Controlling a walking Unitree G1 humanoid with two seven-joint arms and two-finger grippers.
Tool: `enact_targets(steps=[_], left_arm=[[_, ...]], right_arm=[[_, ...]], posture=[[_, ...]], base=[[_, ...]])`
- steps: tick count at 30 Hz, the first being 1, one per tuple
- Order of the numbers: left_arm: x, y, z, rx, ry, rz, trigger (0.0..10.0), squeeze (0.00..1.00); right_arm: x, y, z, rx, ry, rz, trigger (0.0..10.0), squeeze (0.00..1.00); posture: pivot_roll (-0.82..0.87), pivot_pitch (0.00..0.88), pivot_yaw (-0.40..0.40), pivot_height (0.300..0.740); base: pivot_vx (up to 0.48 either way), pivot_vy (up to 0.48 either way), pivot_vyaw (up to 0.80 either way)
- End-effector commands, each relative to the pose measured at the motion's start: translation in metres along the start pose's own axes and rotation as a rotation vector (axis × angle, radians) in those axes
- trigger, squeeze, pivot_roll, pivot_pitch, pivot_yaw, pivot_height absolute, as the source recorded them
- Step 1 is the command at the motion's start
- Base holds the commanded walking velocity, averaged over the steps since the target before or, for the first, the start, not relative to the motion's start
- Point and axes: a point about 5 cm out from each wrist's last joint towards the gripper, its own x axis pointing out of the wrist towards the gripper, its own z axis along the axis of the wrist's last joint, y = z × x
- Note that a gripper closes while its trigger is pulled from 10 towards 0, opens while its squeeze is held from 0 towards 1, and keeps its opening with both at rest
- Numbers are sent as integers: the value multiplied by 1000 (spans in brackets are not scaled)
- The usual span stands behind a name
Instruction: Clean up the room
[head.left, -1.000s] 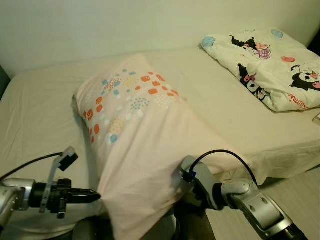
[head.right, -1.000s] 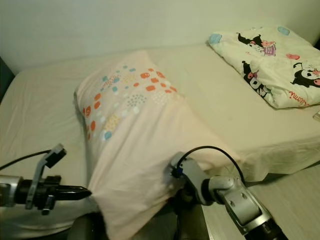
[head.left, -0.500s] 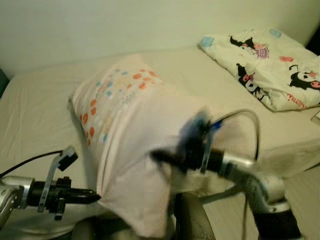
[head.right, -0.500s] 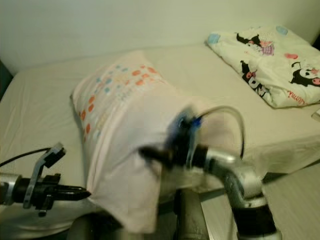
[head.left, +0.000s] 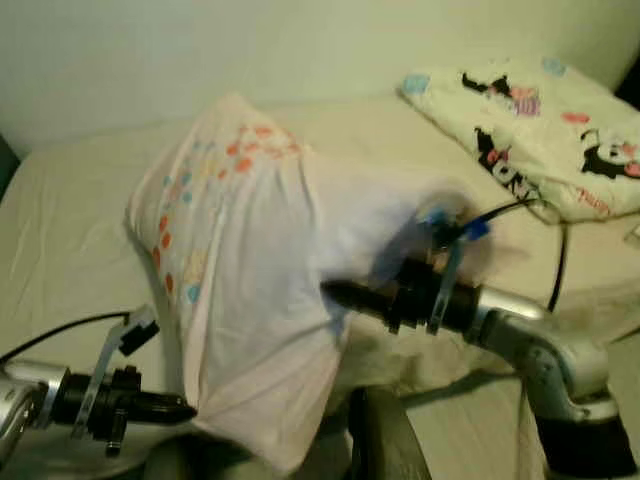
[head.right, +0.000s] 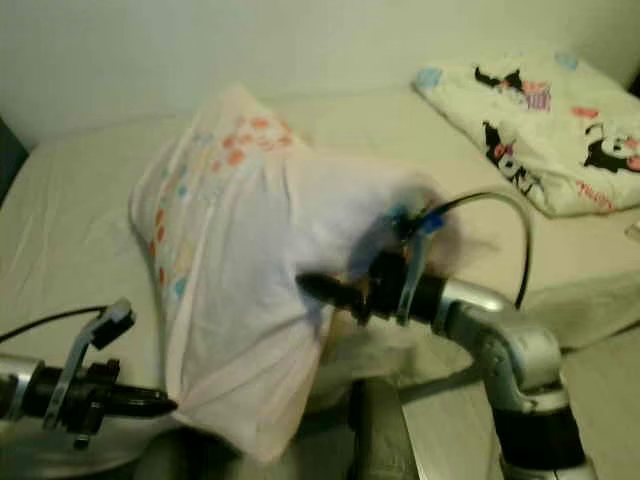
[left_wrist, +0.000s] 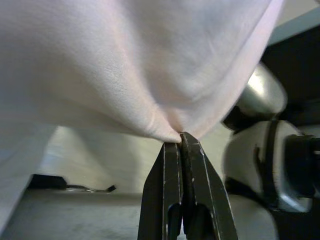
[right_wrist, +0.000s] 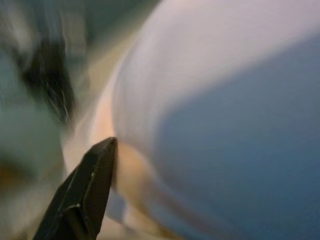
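Observation:
A pale pink pillow with orange and blue dots is raised off the cream bed, its dotted end up and its plain end hanging at the near edge. My left gripper is low at the near left. In the left wrist view it is shut on a pinched fold of the pillowcase. My right gripper is held up against the pillow's right side, blurred by motion. The right wrist view has the pillow close against that gripper.
A folded cream blanket with black cartoon figures lies at the bed's far right. A pale wall runs behind the bed. Bare floor lies at the near right, and my own dark body sits below the pillow.
My right arm came out from under the pillow's hanging end and rose to its right side. The pillow tipped up and leftward. My left gripper kept its hold, sinking slightly.

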Motion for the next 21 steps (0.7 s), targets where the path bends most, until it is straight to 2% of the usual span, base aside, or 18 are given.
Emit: enact_targets(steps=[1, 2, 4, 5, 6, 8, 9, 11, 12, 14, 16, 17, 18, 19, 20, 21], left_arm=[[4, 0, -4, 0, 17, 0, 0, 0], [5, 2, -2, 18, 12, 12, 0, 0], [5, 3, 0, 31, 6, 26, 0, 0], [6, 6, 2, 47, -8, 50, 0, 0], [6, 6, 2, 47, -8, 50, 0, 0], [8, 8, 5, 66, -31, 70, 0, 0], [8, 8, 5, 66, -31, 70, 0, 0], [10, 8, 6, 72, -42, 61, 0, 0], [10, 8, 6, 72, -42, 61, 0, 0], [14, 6, 6, 74, -43, 48, 0, 0], [19, 5, 4, 79, -37, 37, 0, 0], [21, 5, 3, 82, -35, 36, 0, 0], [21, 5, 3, 82, -35, 36, 0, 0], [22, 5, 3, 83, -35, 36, 0, 0], [23, 5, 3, 87, -38, 35, 0, 0], [23, 5, 3, 87, -38, 35, 0, 0]], right_arm=[[9, 10, -4, -59, 53, 46, 10000, 0], [10, 17, -16, -101, 139, 87, 10000, 0], [10, 23, -20, -107, 160, 124, 10000, 0], [12, 34, -16, -75, 127, 186, 10000, 0], [12, 34, -16, -75, 127, 186, 10000, 0], [13, 47, -10, -32, 62, 264, 10000, 0], [13, 47, -10, -32, 62, 264, 10000, 0], [17, 51, 2, 32, -66, 278, 10000, 0], [17, 51, 2, 32, -66, 278, 10000, 0], [13, 51, 31, 134, -291, 321, 10000, 0], [7, 52, 47, 170, -407, 377, 10000, 0], [11, 52, 38, 113, -301, 352, 10000, 0], [11, 52, 38, 113, -301, 352, 10000, 0], [14, 52, 30, 65, -209, 331, 10000, 0], [19, 50, 9, -41, -13, 280, 10000, 0], [19, 50, 9, -41, -13, 280, 10000, 0]], posture=[[-89, 168, -45, 556], [-88, 169, -44, 556], [-88, 170, -44, 556], [-89, 171, -45, 556], [-89, 171, -45, 556], [-88, 172, -44, 556], [-88, 172, -44, 556], [-88, 172, -44, 556], [-88, 172, -44, 556], [-88, 171, -45, 556], [-88, 171, -45, 556], [-88, 171, -45, 556], [-88, 171, -45, 556], [-88, 171, -45, 556], [-88, 171, -45, 556], [-88, 171, -45, 556]], base=[[0, 0, 0], [0, 0, 0], [0, 0, 0], [0, 0, 0], [0, 0, 0], [0, 0, 0], [0, 0, 0], [0, 0, 0], [0, 0, 0], [0, 0, 0], [0, 0, 0], [0, 0, 0], [0, 0, 0], [0, 0, 0], [0, 0, 0], [0, 0, 0]])
